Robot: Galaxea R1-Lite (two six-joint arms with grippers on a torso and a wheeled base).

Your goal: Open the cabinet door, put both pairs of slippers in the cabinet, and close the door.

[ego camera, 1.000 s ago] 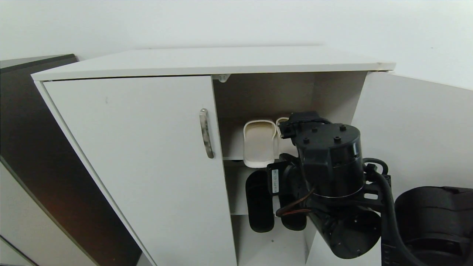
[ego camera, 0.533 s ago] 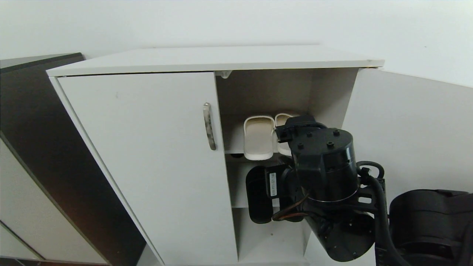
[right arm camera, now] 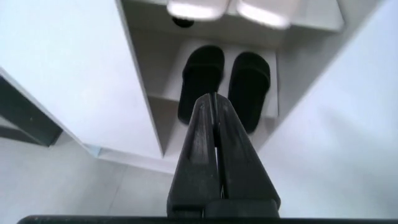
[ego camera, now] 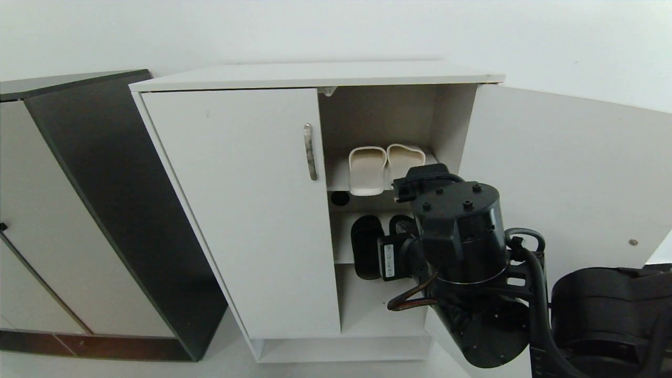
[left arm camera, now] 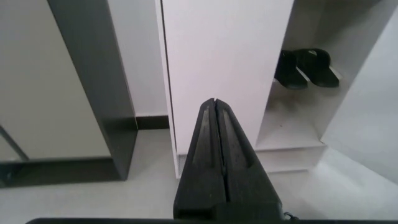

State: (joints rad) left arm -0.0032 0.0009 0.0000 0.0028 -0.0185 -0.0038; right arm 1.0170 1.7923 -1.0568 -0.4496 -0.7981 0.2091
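Both pairs are already inside the cabinet [ego camera: 315, 76]. The white slippers [ego camera: 367, 168] are laid on the upper shelf and the black slippers [right arm camera: 202, 74] on the middle shelf, each pair side by side behind the open right half. The right door [ego camera: 551, 173] is swung wide, and the left door [ego camera: 247, 210] is shut. The closing of the right door is judged to be the step left, and here the risk is seen. One end of each pair is carried past the front edge of its shelf, so a slipper could be struck by the closing door and knocked off, or the door could be held ajar. The right arm is also placed between the open door and the opening, so it could be caught if it is not drawn clear first. The long axis of every slipper is run from the front edge toward the back wall. The ends at the front edge are taken for the heels, though this cannot be told for certain. The right gripper [right arm camera: 215, 98] is pressed together on nothing, in front of the black pair. The left gripper [left arm camera: 214, 102] is likewise closed and empty, low before the left door.
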